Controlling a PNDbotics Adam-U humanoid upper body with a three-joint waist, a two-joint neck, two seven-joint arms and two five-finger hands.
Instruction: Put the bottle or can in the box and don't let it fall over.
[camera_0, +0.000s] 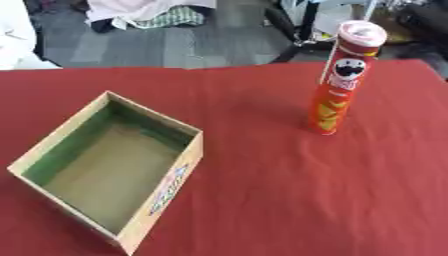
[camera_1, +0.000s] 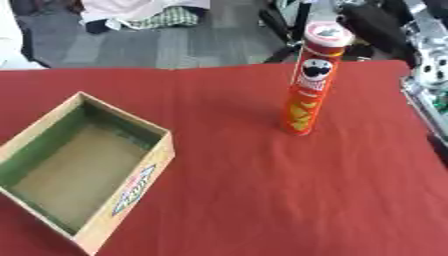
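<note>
box (camera_0: 160, 194) sat on the table (camera_0: 289, 200) at my near left, open side up, nothing in it | can (camera_0: 343, 80) stood upright on the table at my far right, well apart from the box | floor (camera_0: 157, 47) lay behind the table's far edge

can (camera_0: 343, 80) upright, well apart from box (camera_0: 166, 194)

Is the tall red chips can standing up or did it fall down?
Standing up. The can is upright on the red tablecloth, lid on top, outside the empty box.
</note>
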